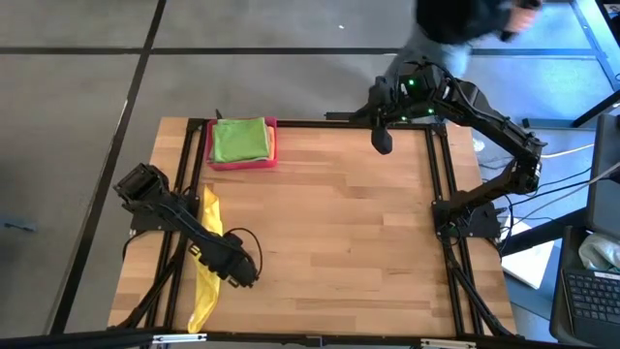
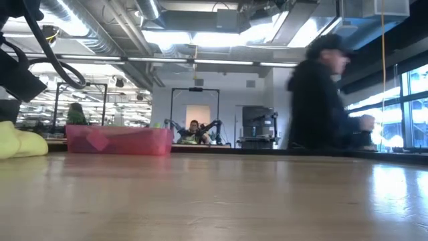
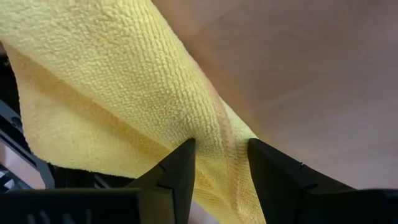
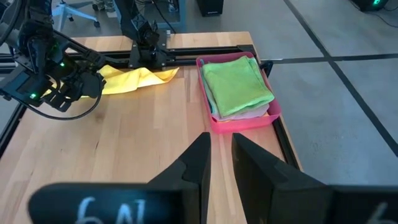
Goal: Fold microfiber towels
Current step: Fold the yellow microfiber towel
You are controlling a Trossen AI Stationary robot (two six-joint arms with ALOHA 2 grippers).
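Robotics lab: exposed ceiling ducts, more robot rigs behind the workbench

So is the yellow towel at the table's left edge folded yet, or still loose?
Loose: the yellow towel lies crumpled in a long strip along the table's left edge, the left gripper open astride it.

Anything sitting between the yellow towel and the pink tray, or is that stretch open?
Open: in the high view only bare wooden table and the black frame rail separate the yellow towel from the pink tray.
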